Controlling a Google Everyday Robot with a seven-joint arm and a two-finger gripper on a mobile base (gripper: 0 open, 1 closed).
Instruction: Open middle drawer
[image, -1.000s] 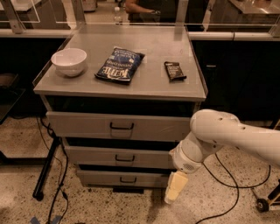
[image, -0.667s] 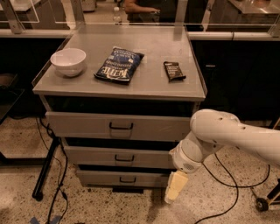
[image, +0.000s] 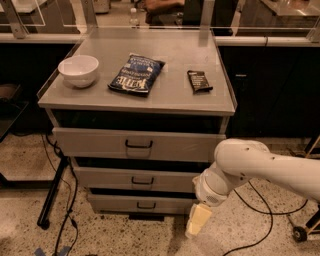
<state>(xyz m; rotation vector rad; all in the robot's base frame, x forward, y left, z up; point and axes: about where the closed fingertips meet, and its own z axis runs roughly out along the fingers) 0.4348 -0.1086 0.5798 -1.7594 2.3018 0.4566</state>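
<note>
The middle drawer (image: 115, 178) is the medium-height grey front of the three-drawer metal cabinet, with a small black loop handle (image: 142, 181) at its centre. It looks pushed in and no tray shows. My gripper (image: 198, 220) hangs cream-coloured from the white arm (image: 250, 167), low at the cabinet's front right corner. It is right of and below the handle, level with the bottom drawer (image: 125, 203), and holds nothing.
The top drawer (image: 100, 142) has the tallest front. On the cabinet top (image: 175, 95) lie a white bowl (image: 78, 70), a dark chip bag (image: 136, 74) and a small dark packet (image: 199, 81). Cables (image: 67, 220) run on the speckled floor at left and right.
The arm and gripper have sunk slightly lower beside the cabinet. The drawers and the things on top have not moved.
</note>
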